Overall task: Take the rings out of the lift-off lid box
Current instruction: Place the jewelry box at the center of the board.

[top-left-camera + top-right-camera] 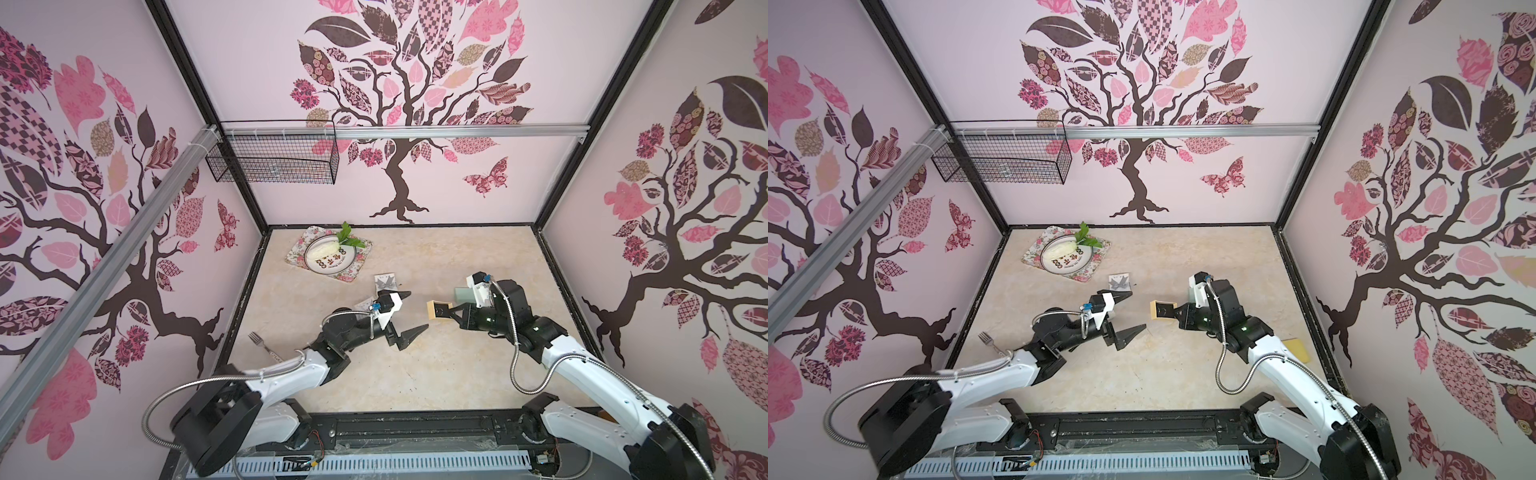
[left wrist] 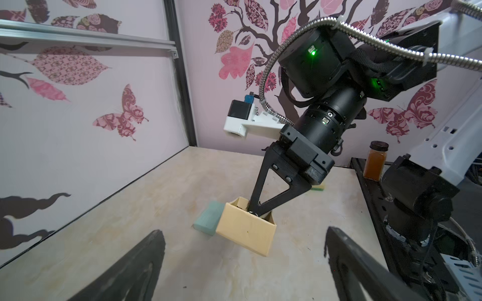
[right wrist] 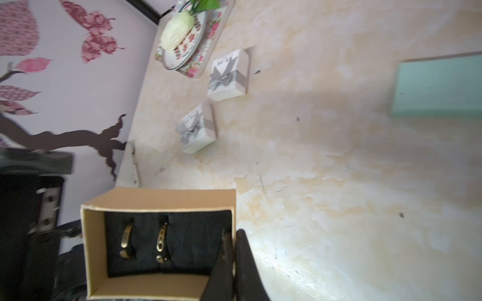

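Spread wide and empty in the foreground, the left gripper is poised facing the tan box, which is pinched by one wall in the clamped right gripper and held tilted, seemingly to present its mouth. Two rings are seen seated in its dark insert; the teal lid lies just beside it.

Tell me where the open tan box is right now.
In a top view, the open tan box is just right of the table's centre, held tilted by the right gripper, with the mint-green lid beside it.
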